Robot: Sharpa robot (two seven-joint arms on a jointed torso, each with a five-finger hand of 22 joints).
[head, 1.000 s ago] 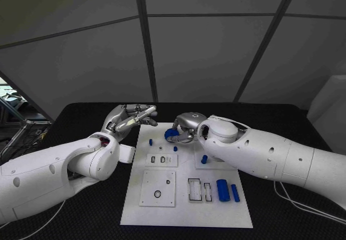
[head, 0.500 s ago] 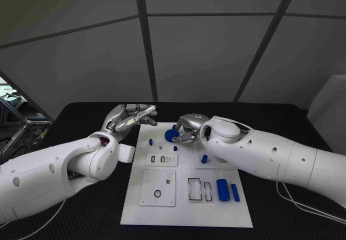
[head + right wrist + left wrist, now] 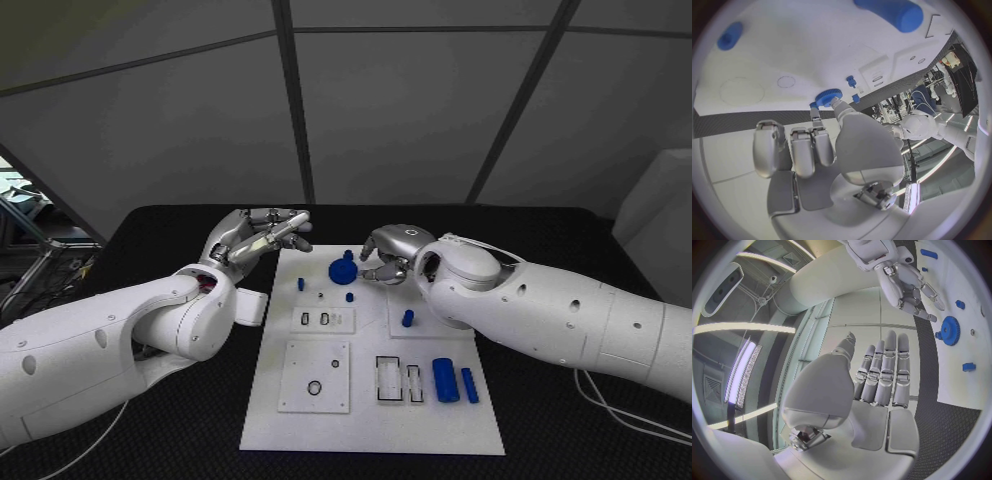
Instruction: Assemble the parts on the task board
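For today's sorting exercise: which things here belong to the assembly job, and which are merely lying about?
Belong to the job: task board; blue gear; blue cylinder; blue rod; small blue pegs; right hand.

Just about: black table; cable.

On the surface (image 3: 173, 225) we find the task board (image 3: 368, 420) in the middle. A gear (image 3: 343, 269) sits at its far end, just left of the right robot hand (image 3: 392, 252). The left robot hand (image 3: 260, 237) hangs beyond the board's far left corner. Near the board's right edge, a cylinder (image 3: 446, 380) and a thinner pin (image 3: 470, 385) lie side by side, the pin on the outer side.
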